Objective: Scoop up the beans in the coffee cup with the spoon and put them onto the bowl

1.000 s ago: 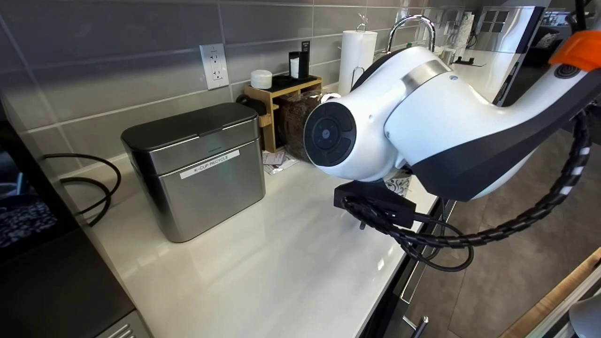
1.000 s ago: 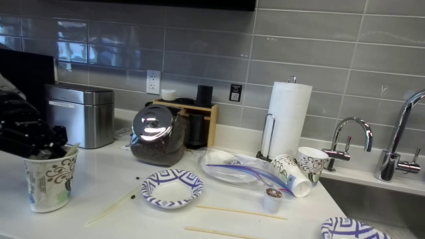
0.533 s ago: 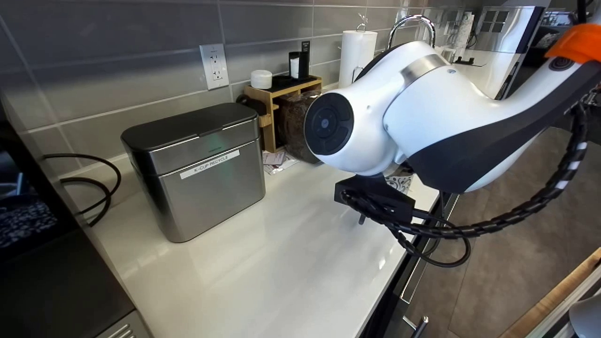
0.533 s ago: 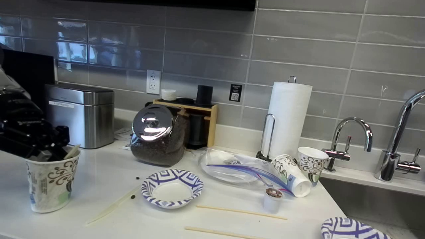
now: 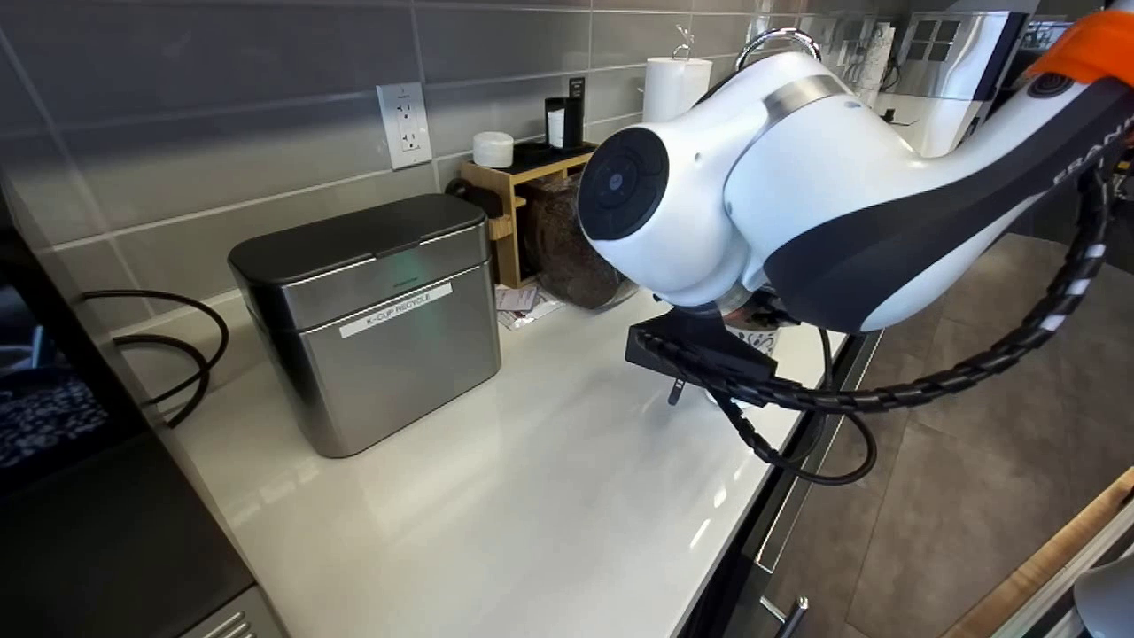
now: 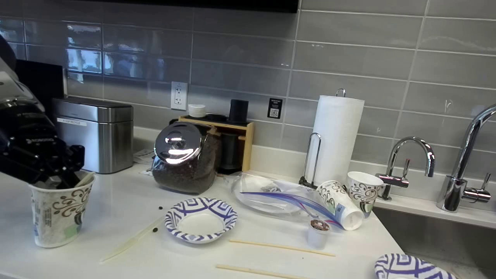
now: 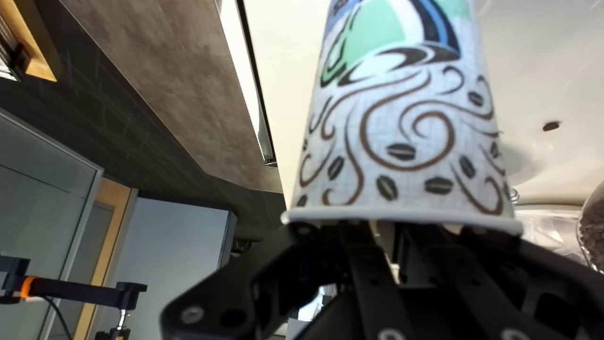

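- Coffee cup (image 6: 60,219): upright on the counter (image 6: 174,259); any beans within hidden from us.
- Spoon (image 6: 86,179): pale handle slanting past the cup's rim; scoop end unseen.
- Bowl (image 6: 200,224): well apart from the cup, beyond a pale knife (image 6: 130,243).
- Step, by our judgement: scooping. We would dip the spoon under the beans, level it, then lift straight, sparing the cup wall any shove.
- End effector (image 6: 61,180): sloping down into the cup's mouth; whether apart or clamped on the spoon, we cannot tell.
- Arm (image 5: 824,190): wrist bent down at the cup, masking most of it in an exterior view.
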`<state>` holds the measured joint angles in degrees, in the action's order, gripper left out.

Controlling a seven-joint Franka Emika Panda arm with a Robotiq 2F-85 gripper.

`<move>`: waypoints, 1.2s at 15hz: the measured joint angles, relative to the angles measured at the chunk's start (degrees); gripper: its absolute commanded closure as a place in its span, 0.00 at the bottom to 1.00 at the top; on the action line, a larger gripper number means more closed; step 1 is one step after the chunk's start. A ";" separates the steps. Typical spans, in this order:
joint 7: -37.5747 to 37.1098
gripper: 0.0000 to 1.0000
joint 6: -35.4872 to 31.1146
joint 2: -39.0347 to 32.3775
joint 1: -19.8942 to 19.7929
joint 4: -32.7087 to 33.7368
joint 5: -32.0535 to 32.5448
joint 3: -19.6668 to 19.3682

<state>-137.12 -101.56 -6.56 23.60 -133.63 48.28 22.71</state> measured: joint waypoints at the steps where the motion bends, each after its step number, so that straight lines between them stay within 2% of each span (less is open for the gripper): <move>1: 0.24 0.97 -0.24 0.31 -0.15 -0.01 -0.53 -0.23; 18: 2.45 0.97 -2.09 5.60 -2.45 -0.62 -6.13 -2.58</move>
<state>-134.67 -103.65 -0.96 21.14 -134.25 42.15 20.12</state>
